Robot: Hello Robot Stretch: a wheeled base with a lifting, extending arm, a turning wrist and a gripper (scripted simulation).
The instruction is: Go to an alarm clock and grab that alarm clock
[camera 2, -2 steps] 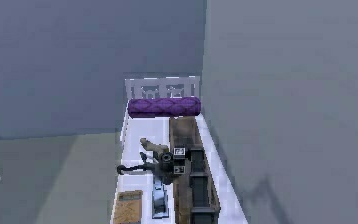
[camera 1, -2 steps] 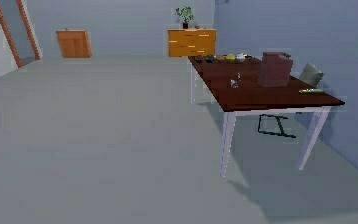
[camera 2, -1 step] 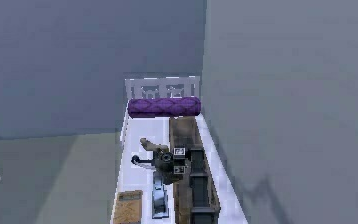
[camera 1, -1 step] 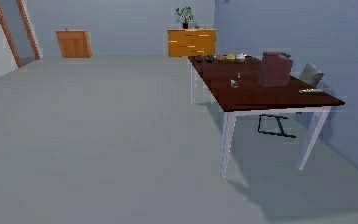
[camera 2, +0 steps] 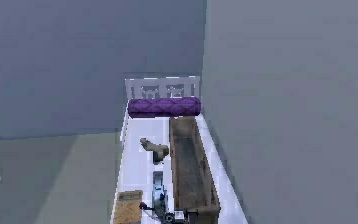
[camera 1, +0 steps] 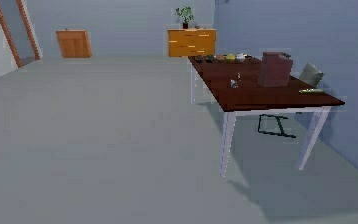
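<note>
Reader: Forward view: what is marked?

Legend: Right, a dark-topped table (camera 1: 252,92) on white legs, running away from the camera. On it: a dark brown box (camera 1: 275,68) on the nearer half, toward the right side, a cluster of small things (camera 1: 232,58) at the far end, one small blob (camera 1: 237,81) mid-top, a pale sliver (camera 1: 309,91) at the near right edge. A chair (camera 1: 310,73) behind, largely hidden by table and box. Far wall: an orange dresser (camera 1: 191,42) bearing a plant (camera 1: 185,14); further left, a smaller orange cabinet (camera 1: 73,43) and a door frame (camera 1: 25,38) cut off at the top edge.

Reader: And the alarm clock?

Legend: No blob on the table has a shape readable as an alarm clock; its place, facing and long axis cannot be told.

Reader: Arm side view?

Legend: A bed (camera 2: 142,132) with white headboard (camera 2: 164,86) and a purple pillow (camera 2: 164,106) laid across it; the foot is cut off by the bottom edge. Along its right side lies a long brown trough-like thing (camera 2: 191,165), lengthwise. Left of that: a small tan lump (camera 2: 157,150), a grey-blue slab (camera 2: 159,188), a tan board (camera 2: 128,206) cut off below. The gripper (camera 2: 150,208), a dark shape at the bottom edge among these things; its far end is hard to make out, so whether it holds anything cannot be told.
</note>
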